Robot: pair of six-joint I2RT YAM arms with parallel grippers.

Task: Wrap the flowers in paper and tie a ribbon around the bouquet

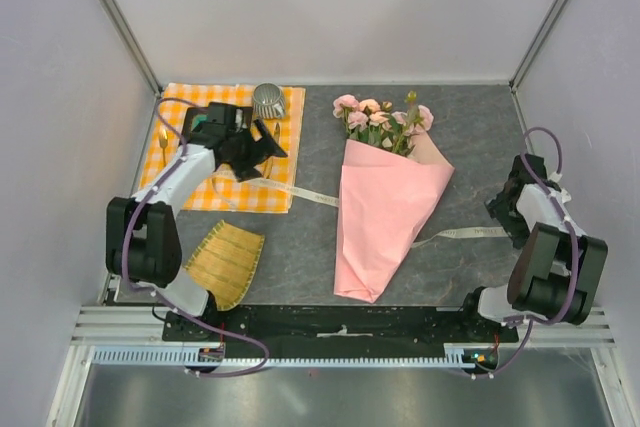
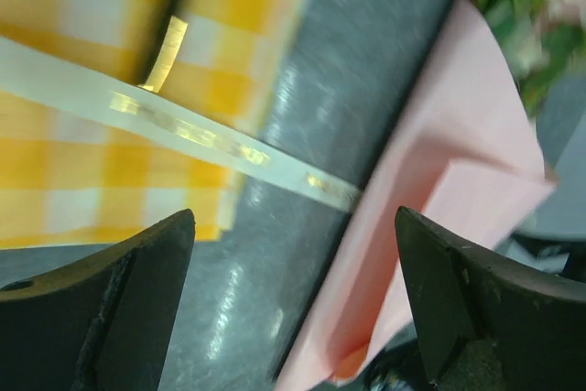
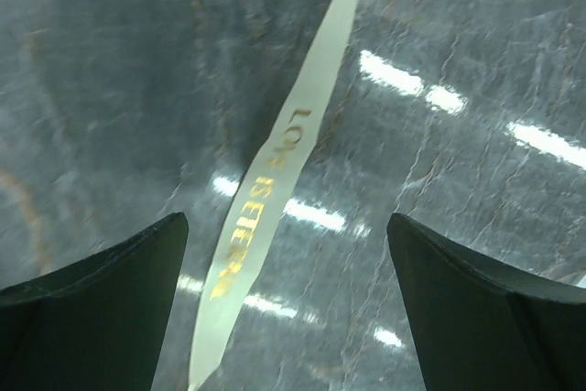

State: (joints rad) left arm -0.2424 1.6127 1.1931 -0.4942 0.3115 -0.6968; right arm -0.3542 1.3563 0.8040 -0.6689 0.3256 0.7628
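Your left gripper (image 2: pixel 294 215) and right gripper (image 3: pixel 286 217) both gape wide, holding nothing.
The paper cone (image 1: pixel 385 217) lies on the table (image 1: pixel 470 137) between them, with the flowers (image 1: pixel 380 117) poking from its far end. The ribbon (image 3: pixel 275 190) lies flat, showing at either side of the cone, its left stretch crossing the checked cloth (image 1: pixel 200 192).

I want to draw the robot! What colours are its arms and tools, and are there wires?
The left arm and right arm have black joints and white links. A thin purple cable loops along each. The left tool and right tool have plain black, pointed fingers.
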